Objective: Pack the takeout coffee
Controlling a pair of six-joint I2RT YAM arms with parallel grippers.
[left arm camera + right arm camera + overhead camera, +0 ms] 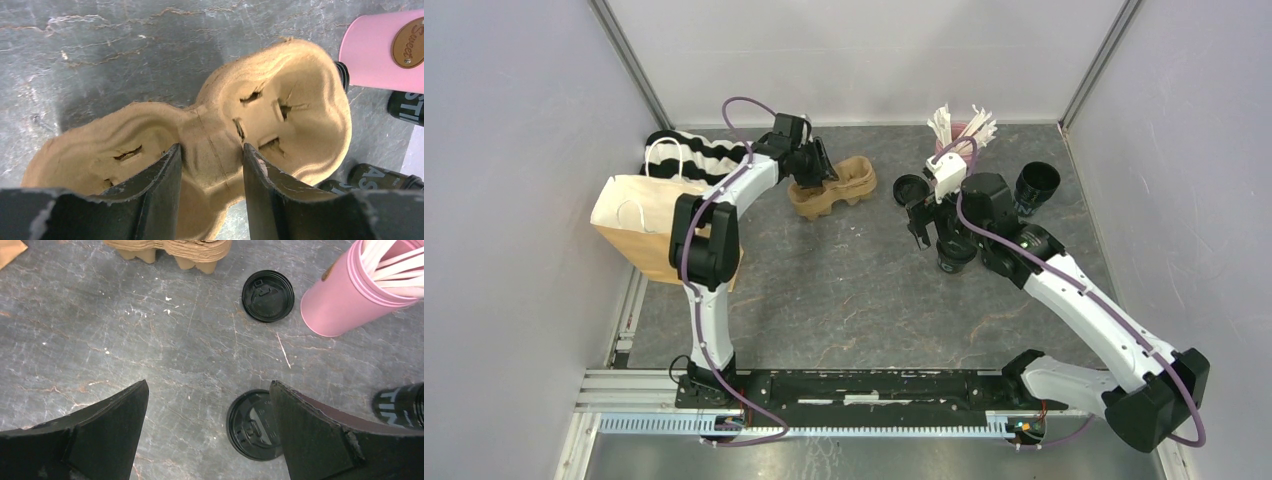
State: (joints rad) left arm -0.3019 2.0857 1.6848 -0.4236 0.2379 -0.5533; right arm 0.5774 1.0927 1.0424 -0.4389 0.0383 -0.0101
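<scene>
Evidently the left tool (211, 150) clamps the brown pulp carrier tray (300, 100), perhaps to steady it. The right tool (208, 385) hangs spread apart, empty.

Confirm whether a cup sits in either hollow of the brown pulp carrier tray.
No, both hollows of the brown pulp carrier tray show bare, with only slits in their floors.
</scene>
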